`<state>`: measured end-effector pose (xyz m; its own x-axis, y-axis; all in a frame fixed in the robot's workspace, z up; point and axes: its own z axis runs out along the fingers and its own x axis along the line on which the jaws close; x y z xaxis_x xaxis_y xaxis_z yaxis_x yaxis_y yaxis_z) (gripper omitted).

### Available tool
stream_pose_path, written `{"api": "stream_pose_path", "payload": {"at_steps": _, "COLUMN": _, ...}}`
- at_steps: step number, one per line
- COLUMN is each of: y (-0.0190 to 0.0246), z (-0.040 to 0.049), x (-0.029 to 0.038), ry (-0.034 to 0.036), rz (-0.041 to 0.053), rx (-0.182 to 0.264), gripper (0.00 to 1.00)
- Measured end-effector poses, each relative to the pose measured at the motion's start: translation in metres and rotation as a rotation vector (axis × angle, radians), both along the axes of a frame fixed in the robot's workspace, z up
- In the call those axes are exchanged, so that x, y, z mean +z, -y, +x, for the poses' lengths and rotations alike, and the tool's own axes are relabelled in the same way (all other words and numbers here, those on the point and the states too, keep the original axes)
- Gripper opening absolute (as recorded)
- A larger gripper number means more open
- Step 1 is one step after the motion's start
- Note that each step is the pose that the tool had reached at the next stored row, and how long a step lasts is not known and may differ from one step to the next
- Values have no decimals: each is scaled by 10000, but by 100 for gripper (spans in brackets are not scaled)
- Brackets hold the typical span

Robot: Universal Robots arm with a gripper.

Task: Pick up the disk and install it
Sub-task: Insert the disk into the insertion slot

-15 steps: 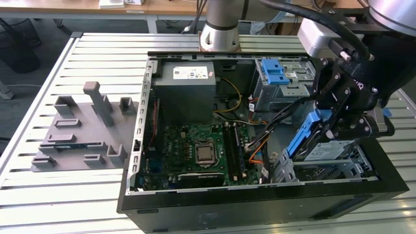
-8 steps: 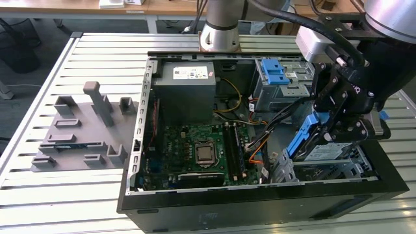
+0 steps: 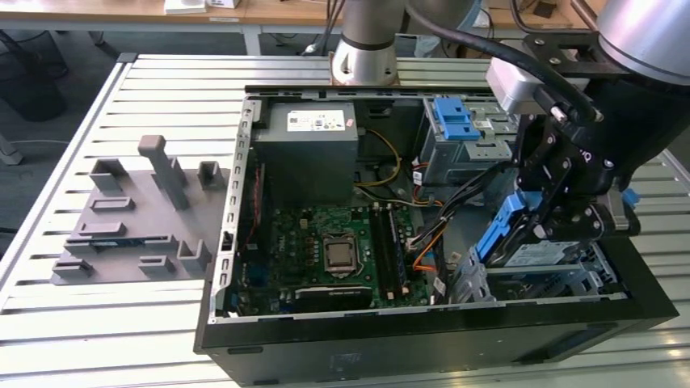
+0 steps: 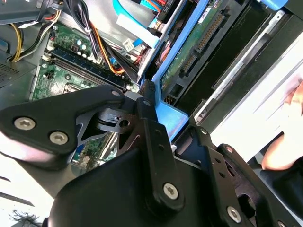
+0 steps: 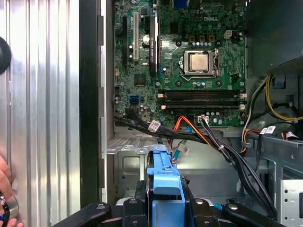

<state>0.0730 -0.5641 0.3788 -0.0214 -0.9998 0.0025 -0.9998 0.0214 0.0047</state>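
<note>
Holding the disk (image 3: 523, 252) in the gripper (image 3: 558, 226), jaws clamped on its blue frame, I judge it steeply tilted at the exterior view's lower right. Its lower end meets the metal drive cage (image 3: 599, 279) directly beneath the jaws.

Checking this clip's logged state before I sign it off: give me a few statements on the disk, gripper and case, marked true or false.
1. The gripper holds the disk by its blue carrier. True.
2. The disk lies on the grey fixture. False: it is at the drive cage inside the case.
3. The motherboard is exposed. True.
4. The disk sits flat. False: it is tilted.
</note>
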Motion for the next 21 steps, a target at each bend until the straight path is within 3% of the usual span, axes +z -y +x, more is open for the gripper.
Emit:
{"api": "stream_pose_path", "payload": {"at_steps": 12, "y": 1, "z": 0, "x": -103, "ry": 0, "rz": -1, "rx": 0, "gripper": 36}}
{"api": "stream_pose_path", "payload": {"at_steps": 21, "y": 1, "z": 0, "x": -124, "ry": 0, "rz": 0, "rx": 0, "gripper": 36}}
